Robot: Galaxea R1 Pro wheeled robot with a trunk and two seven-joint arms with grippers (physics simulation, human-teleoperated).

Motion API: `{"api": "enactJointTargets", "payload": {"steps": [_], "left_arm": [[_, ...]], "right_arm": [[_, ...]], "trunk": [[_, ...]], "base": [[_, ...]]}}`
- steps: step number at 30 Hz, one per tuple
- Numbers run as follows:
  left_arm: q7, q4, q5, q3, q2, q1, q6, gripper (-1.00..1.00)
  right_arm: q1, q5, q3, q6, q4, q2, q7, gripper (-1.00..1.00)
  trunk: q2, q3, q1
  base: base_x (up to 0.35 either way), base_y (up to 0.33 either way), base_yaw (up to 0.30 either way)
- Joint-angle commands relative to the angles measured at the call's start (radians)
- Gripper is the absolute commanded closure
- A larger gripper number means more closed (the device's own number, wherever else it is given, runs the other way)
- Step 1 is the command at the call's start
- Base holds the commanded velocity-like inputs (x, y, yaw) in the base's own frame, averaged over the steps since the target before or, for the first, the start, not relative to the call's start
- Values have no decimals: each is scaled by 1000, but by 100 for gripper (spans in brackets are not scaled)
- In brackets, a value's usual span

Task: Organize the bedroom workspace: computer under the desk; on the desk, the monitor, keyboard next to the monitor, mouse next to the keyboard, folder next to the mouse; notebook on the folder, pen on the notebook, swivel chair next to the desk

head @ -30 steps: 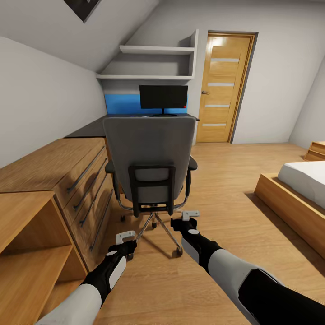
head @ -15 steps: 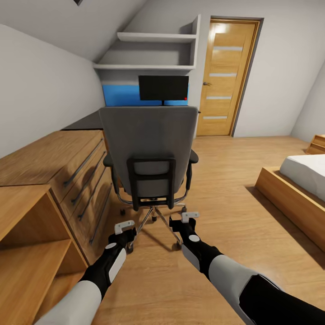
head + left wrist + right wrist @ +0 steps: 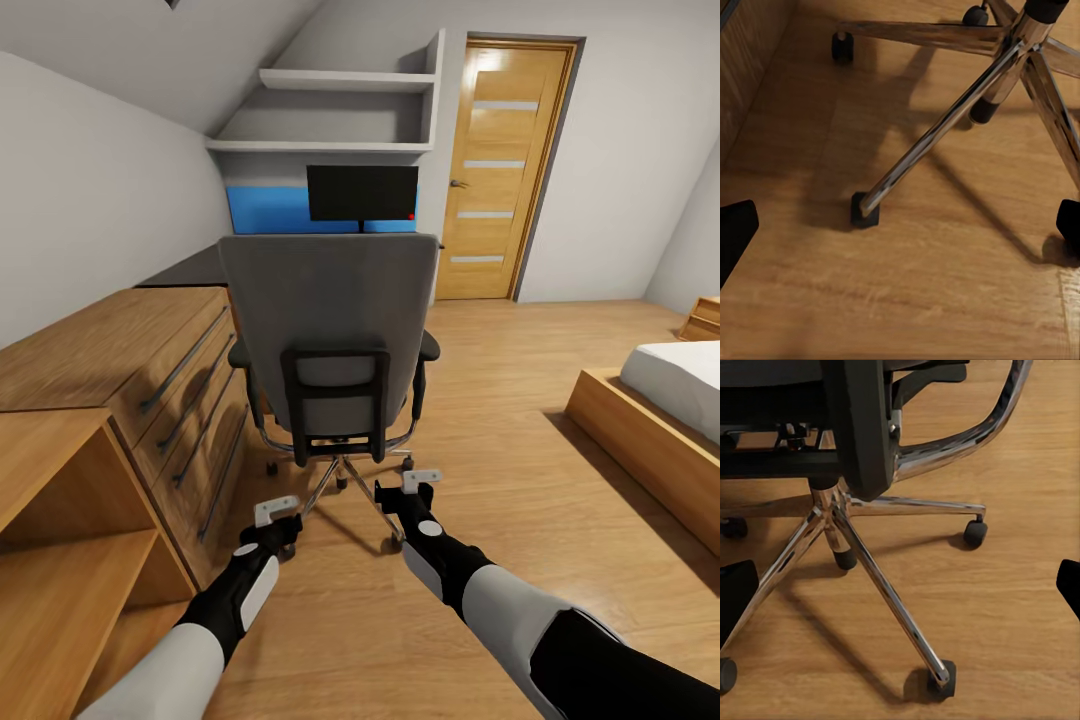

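Monitor (image 3: 362, 193) beyond swivel chair (image 3: 330, 330) from head; chrome base (image 3: 870, 577) at wrists; both fingers apart.

Swivel chair (image 3: 328, 330) is showing matt grey cloth upholstery, a polished chrome metal base and black plastic casters. Floor (image 3: 520, 420) and cabinet (image 3: 110, 370) are presenting smooth light wood.
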Motion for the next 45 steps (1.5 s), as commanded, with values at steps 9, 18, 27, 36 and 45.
{"api": "enactJointTargets", "payload": {"steps": [9, 18, 27, 36, 45], "left_arm": [[6, 3, 6, -4, 7, 0, 5, -100], [4, 5, 5, -5, 7, 0, 5, -100], [1, 6, 4, -7, 7, 0, 5, -100], [0, 6, 4, -7, 7, 0, 3, -100], [-2, 7, 5, -7, 7, 0, -33, -100]], "right_arm": [[3, 1, 10, -4, 1, 0, -5, -100], [14, 10, 10, -4, 1, 0, -5, -100], [16, 11, 10, -4, 0, 0, -4, -100], [16, 12, 10, -4, -1, 0, -4, -100], [16, 12, 10, -4, -1, 0, -4, -100]], "trunk": [[0, -1, 0], [0, -1, 0], [0, -1, 0], [0, -1, 0], [0, -1, 0]], "base": [[0, 0, 0], [95, 0, 0], [100, 0, 0], [81, 0, 0], [259, 0, 0]]}}
